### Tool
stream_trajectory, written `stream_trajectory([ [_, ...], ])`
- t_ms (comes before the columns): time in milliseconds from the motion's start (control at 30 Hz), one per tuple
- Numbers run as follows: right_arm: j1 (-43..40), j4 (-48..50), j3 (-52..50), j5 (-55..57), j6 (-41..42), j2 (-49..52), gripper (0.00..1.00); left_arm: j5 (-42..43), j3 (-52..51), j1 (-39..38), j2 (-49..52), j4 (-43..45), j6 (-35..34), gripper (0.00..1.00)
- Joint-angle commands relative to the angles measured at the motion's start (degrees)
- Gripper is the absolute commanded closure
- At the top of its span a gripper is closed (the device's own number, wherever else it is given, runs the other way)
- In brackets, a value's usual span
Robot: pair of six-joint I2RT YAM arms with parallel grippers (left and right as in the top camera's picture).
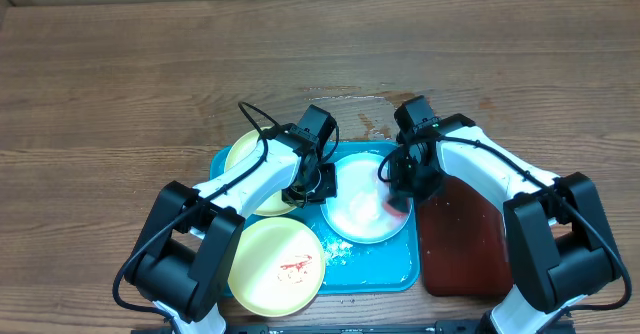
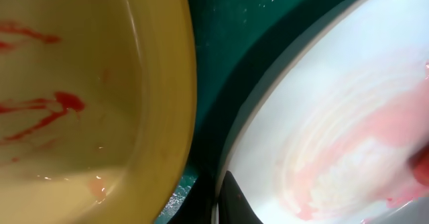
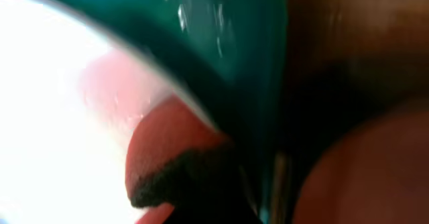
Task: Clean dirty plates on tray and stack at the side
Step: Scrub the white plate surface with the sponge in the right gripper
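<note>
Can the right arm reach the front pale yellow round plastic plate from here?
Probably yes: the yellow plate lies uncovered, the left arm passes behind it, and only the white round plate and turquoise plastic tray floor lie between.

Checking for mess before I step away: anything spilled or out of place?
Yes. A wet patch glistens on the table just behind the tray, likely spilled water. The front yellow plate hangs over the tray's front rim.
</note>
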Motion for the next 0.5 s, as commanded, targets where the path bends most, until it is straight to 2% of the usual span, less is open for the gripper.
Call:
stream_trajectory([
  [0,0.9,-4.5,-1.2,-0.5,-5.8,0.8,0.96,0.3,0.9,-0.4,1.2,-0.2,0.9,0.96],
  [200,1.0,-4.3,-1.2,-13.9,-14.5,0.8,0.96,0.3,0.9,-0.4,1.2,-0.2,0.9,0.96],
  [467,1.1,-1.2,-1.2,-24.0,-17.5,0.8,0.96,0.3,0.9,-0.4,1.2,-0.2,0.7,0.96],
])
